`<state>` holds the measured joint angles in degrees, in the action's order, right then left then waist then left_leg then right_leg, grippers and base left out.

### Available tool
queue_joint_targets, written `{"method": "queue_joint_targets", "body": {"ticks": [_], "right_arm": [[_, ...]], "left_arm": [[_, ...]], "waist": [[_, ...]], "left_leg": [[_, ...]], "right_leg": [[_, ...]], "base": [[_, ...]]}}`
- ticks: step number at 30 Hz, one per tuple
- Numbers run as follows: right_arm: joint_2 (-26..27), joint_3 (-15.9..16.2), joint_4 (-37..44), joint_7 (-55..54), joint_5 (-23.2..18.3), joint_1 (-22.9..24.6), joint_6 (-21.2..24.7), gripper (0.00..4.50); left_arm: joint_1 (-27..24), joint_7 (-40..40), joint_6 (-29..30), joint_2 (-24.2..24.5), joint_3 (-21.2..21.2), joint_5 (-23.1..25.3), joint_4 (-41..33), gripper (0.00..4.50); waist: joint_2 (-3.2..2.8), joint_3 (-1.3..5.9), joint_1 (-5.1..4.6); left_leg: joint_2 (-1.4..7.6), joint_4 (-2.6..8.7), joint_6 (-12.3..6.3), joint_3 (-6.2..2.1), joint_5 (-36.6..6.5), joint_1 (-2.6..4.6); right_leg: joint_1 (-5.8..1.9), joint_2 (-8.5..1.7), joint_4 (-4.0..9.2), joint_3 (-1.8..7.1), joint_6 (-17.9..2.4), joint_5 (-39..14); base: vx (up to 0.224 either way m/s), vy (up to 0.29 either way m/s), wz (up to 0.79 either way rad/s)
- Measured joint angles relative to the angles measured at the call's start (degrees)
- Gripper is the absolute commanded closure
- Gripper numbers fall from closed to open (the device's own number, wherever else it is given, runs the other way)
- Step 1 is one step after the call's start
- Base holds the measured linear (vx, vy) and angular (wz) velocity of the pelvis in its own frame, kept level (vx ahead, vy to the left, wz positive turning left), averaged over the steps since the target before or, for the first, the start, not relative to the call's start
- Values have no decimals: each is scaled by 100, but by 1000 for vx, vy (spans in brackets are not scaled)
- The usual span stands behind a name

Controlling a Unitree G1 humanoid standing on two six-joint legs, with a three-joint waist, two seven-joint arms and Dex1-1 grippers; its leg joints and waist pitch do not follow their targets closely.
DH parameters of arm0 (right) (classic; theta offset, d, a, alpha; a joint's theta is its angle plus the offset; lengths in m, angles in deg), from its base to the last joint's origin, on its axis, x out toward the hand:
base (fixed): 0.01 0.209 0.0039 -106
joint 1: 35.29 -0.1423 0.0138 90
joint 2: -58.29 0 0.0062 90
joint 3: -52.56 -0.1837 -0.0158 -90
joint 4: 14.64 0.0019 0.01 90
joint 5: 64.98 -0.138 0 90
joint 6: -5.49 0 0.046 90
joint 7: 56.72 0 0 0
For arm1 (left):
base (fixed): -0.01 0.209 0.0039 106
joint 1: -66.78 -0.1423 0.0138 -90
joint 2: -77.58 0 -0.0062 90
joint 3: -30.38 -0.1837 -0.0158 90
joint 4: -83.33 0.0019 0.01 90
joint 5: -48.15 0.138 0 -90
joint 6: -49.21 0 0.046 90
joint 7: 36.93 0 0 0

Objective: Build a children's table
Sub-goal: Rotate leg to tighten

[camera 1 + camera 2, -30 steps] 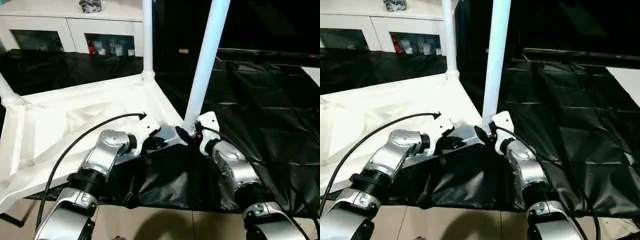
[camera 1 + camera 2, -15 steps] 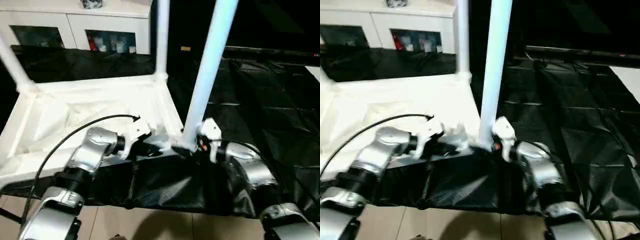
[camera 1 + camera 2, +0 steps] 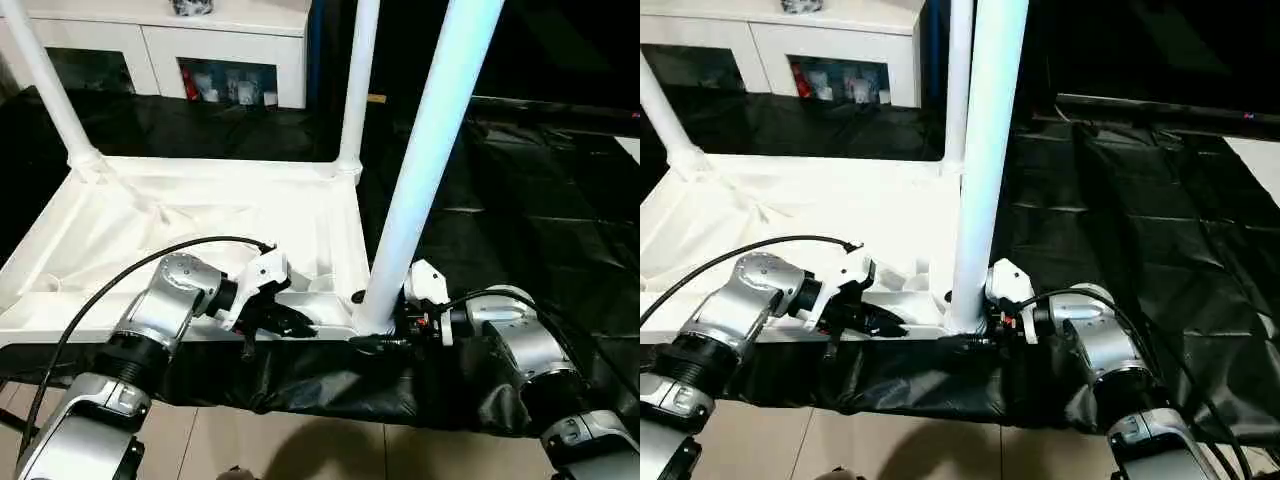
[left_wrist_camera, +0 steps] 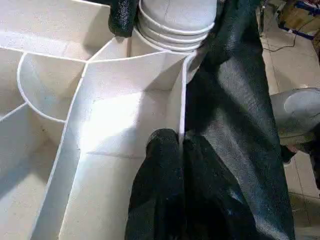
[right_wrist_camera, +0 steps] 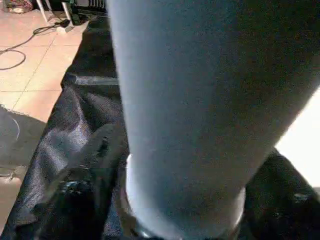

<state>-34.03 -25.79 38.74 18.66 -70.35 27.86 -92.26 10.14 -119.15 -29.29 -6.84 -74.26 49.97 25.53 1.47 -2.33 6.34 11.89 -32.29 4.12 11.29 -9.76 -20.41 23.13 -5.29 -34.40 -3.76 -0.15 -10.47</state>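
The children's table lies upside down: its white ribbed top (image 3: 200, 220) rests on the black cover. Three white legs stand up from its corners, at far left (image 3: 45, 80), far right (image 3: 357, 80) and near right (image 3: 425, 170). My left gripper (image 3: 297, 326) is shut on the top's near rim; in the left wrist view the black fingers (image 4: 165, 190) pinch that thin wall (image 4: 181, 110). My right gripper (image 3: 378, 332) grips the base of the near right leg (image 5: 200, 100), with a dark finger (image 5: 75, 195) on either side.
The black-covered work table (image 3: 520, 180) stretches away to the right and behind. Its cover hangs over the front edge (image 3: 330, 385) above the tiled floor (image 3: 300, 450). A white cabinet (image 3: 150, 40) stands at the back left.
The table top has swung round with both grippers on it, so its near edge now lies square to me. The far left leg has come further into view. The camera has shifted too.
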Motion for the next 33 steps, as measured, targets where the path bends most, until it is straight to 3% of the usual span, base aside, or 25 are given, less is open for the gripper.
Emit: {"method": "queue_joint_targets", "body": {"ticks": [5, 13, 17, 21, 26, 30, 31, 33], "right_arm": [[2, -4, 1, -15, -3, 10, 26, 173], [102, -129, 0, -382, 3, 75, 95, 183], [342, -340, -89, -1240, 90, 130, 120, 184], [730, -609, -416, -2546, 167, -11, 182, 184], [1208, -938, -696, -4159, 325, -289, 511, 184], [1399, -1025, -985, -4761, 382, -498, 481, 184], [1454, -1066, -1041, -4868, 384, -523, 452, 129], [1509, -1086, -1115, -4961, 395, -549, 388, 115]], "left_arm": [[-97, 58, -48, 13, 3, 2, -128, 450], [-157, 382, -72, -28, 48, 11, -170, 450], [-164, 881, -60, -154, 155, 80, -148, 450], [-98, 1647, 11, -462, 298, 254, -40, 450], [78, 2611, 199, -920, 362, 447, 149, 450], [117, 2962, 218, -1079, 394, 525, 224, 450], [124, 2997, 218, -1095, 402, 544, 231, 450], [134, 3030, 218, -1115, 417, 571, 241, 450]], "waist": [[4, -2, 7], [11, -2, 2], [21, 0, -28], [14, 7, -126], [-4, 20, -139], [-21, 30, -140], [-21, 30, -141], [-19, 30, -143]], "left_leg": [[0, 0, 0, 0, 0, 2], [-1, -5, 1, 1, 2, 19], [-3, -6, 2, 0, 2, 25], [-11, -7, 5, 1, 4, 34], [-12, -2, 5, 2, 3, 35], [-12, 8, 5, 3, 3, 35], [-12, 8, 5, 3, 3, 35], [-12, 10, 5, 3, 3, 35]], "right_leg": [[0, 0, -1, 1, 1, -1], [-8, 0, -7, 5, 10, -5], [-11, 0, -5, 8, 14, -6], [-17, -3, -4, 15, 14, -6], [-17, -3, -1, 16, 16, -7], [-17, -3, 1, 15, 18, -8], [-17, -3, 1, 15, 19, -8], [-17, -3, 1, 14, 25, -12]], "base": [[0, 0, 0], [0, 0, 0], [0, 0, 0], [0, 0, 0], [0, 0, 0], [0, 0, 0], [0, 0, 0], [0, 0, 0]]}}
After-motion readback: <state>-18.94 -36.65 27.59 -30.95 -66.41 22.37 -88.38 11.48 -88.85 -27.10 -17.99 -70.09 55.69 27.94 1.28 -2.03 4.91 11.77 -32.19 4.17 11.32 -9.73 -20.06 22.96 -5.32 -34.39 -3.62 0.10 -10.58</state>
